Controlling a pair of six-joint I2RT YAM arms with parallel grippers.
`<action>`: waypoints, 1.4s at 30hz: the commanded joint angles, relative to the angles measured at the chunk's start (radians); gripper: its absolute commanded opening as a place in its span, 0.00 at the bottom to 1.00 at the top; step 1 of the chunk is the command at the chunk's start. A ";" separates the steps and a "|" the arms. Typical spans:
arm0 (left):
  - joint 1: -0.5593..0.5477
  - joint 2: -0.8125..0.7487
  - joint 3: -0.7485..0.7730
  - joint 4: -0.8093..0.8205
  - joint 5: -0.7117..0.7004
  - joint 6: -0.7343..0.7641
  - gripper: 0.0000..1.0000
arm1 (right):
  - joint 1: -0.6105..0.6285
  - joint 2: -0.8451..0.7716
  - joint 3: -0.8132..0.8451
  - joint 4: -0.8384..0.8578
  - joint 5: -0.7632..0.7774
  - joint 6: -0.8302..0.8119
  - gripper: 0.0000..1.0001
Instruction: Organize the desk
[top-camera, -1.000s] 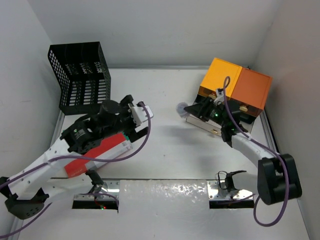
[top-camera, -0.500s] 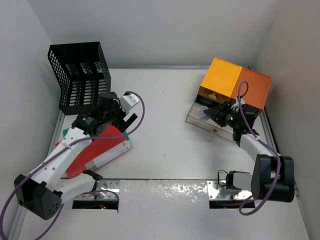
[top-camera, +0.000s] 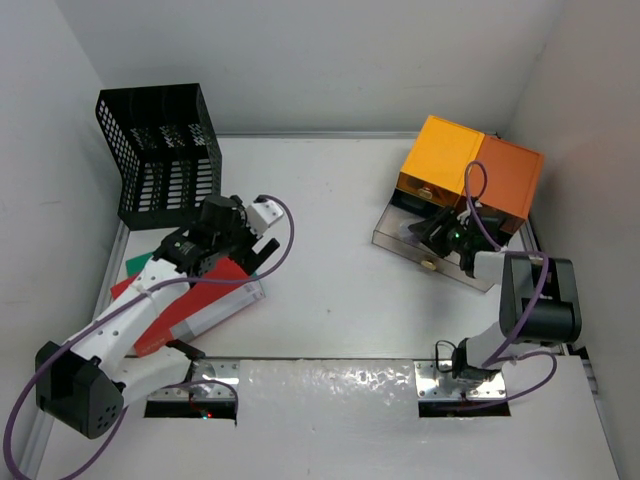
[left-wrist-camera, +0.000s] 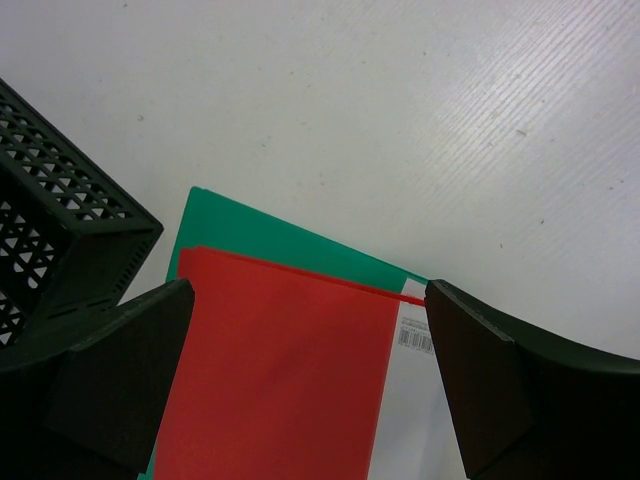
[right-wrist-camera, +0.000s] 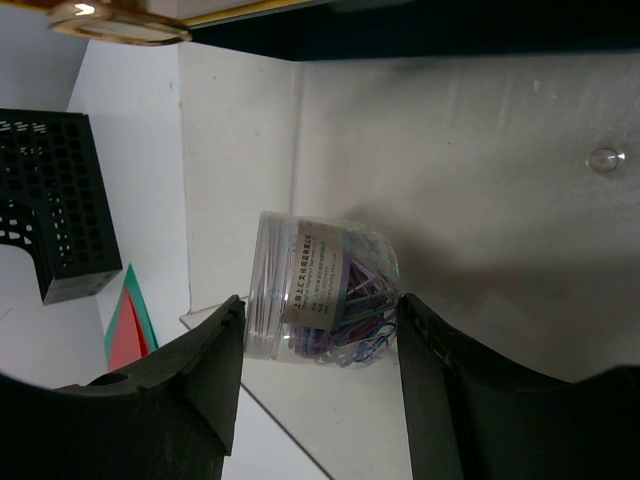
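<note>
Upper left of the top view, the black mesh rack (top-camera: 160, 150) stands on the desk (top-camera: 340, 290), the white top filling mid-frame. Just below it, the left gripper (left-wrist-camera: 310, 300) hangs spread wide over a red folder (left-wrist-camera: 280, 380) lying on a green folder (left-wrist-camera: 260, 225). Upper right, the right gripper (right-wrist-camera: 320, 303) clamps a clear jar (right-wrist-camera: 310, 288) of coloured clips inside the open drawer (right-wrist-camera: 450, 200) of the orange boxes (top-camera: 470, 170). A second ago that jar hung left of the drawer.
</note>
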 joint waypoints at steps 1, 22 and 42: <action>0.008 -0.005 -0.009 0.059 0.025 0.010 1.00 | 0.010 0.018 0.022 0.130 0.013 0.027 0.00; 0.006 0.027 0.037 0.021 0.035 0.047 1.00 | 0.010 0.034 0.069 -0.140 0.193 -0.115 0.62; 0.006 0.008 0.051 -0.018 0.044 0.064 1.00 | 0.206 -0.153 0.292 -0.594 0.495 -0.430 0.72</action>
